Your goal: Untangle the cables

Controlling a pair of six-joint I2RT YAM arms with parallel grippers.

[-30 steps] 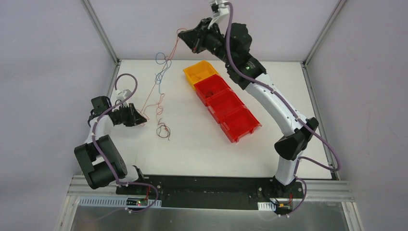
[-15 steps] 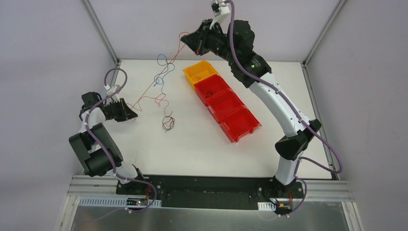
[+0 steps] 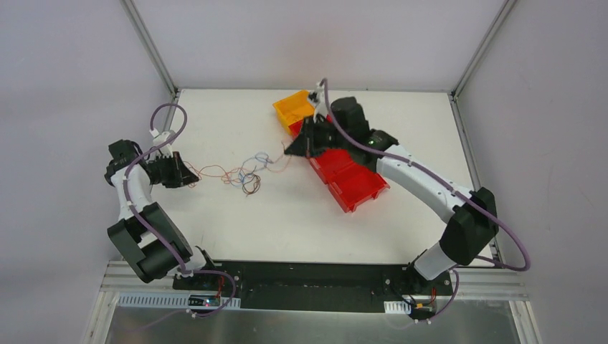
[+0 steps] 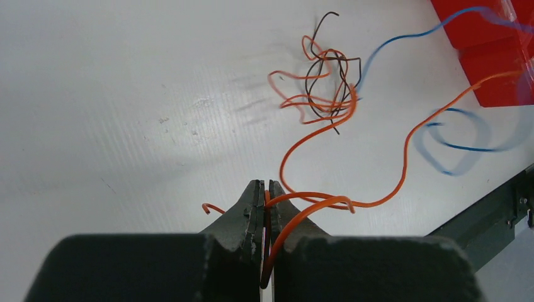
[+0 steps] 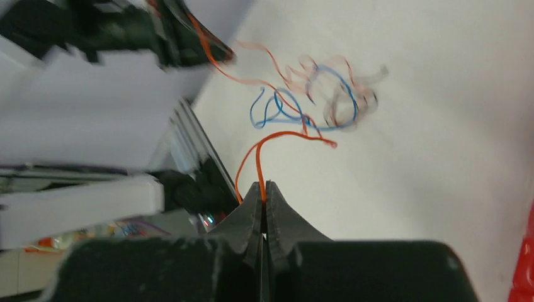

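Observation:
The cables (image 3: 244,172) are thin orange, blue and black wires lying in a loose tangle on the white table between my two grippers. My left gripper (image 3: 193,179) is low at the table's left and shut on an orange wire (image 4: 296,214). The knot of orange and black wire (image 4: 324,88) lies beyond it, with blue loops (image 4: 453,132) to the right. My right gripper (image 3: 289,152) is at mid-height near the bins, shut on an orange wire (image 5: 259,167). The tangle (image 5: 321,100) shows blurred ahead of it.
A row of bins, one yellow (image 3: 297,107) and three red (image 3: 344,168), runs diagonally right of the table's centre, under the right arm. A red bin corner (image 4: 485,50) shows in the left wrist view. Frame posts stand at the back corners.
My right gripper has come down from high at the back to mid-height beside the bins. The wires, stretched up between the grippers before, now lie slack on the table. The left gripper shifted slightly left.

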